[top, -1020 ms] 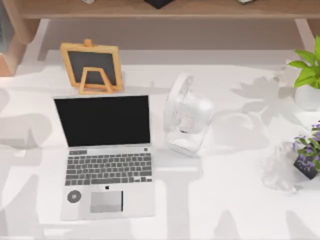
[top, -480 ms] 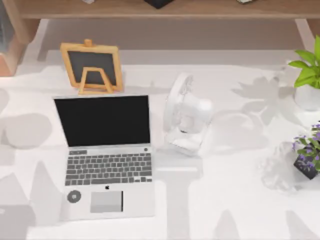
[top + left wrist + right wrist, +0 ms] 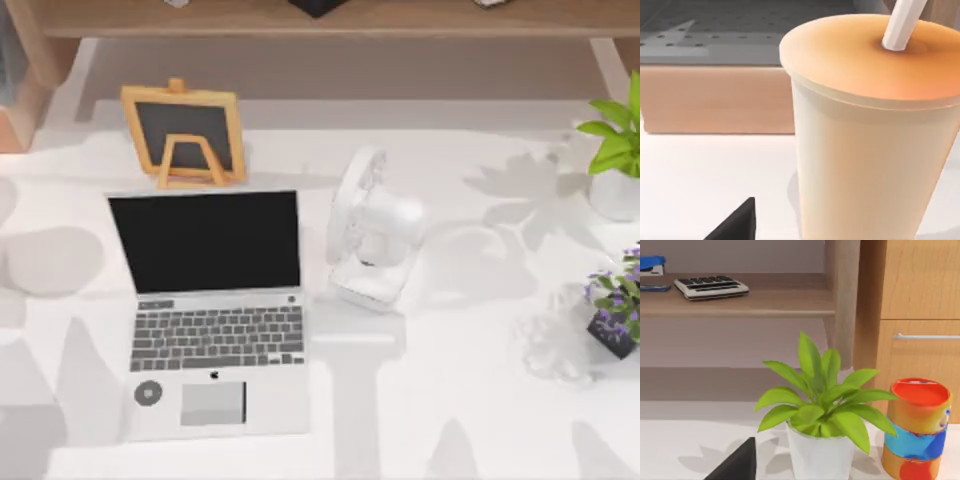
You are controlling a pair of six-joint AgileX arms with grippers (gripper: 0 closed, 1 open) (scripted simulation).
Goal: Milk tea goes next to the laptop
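White desk (image 3: 460, 400) fills the top view, crossed by pale grey shadows, with a wooden shelf (image 3: 330, 20) along the 12 o'clock edge. At about 9 o'clock from the middle lies the laptop (image 3: 212, 312), open, its black screen toward 12 o'clock and its grey keyboard and trackpad toward 6; its long axis runs 12 to 6. I can make out a small dark logo mark just under the keyboard and a round grey sticker (image 3: 148, 393) left of the trackpad, but no writing I can read. Behind the laptop at 12 o'clock stands a wood-framed small chalkboard (image 3: 184, 133), blank. Just right of the screen is a white desk fan (image 3: 372, 232). Two potted plants sit at the 3 o'clock edge.

From my left wrist, the milk tea (image 3: 870, 135) stands upright on the desk right in front of my left pincer, straw (image 3: 901, 22) rising from its tan-orange dome, no label on its pale wall. A dark fingertip (image 3: 737, 225) shows; I cannot tell how wide that pincer stands.

From my right wrist I see a leafy plant in a white pot (image 3: 820, 450) beside a colourful can (image 3: 915, 430); that pincer's spread I cannot tell either.
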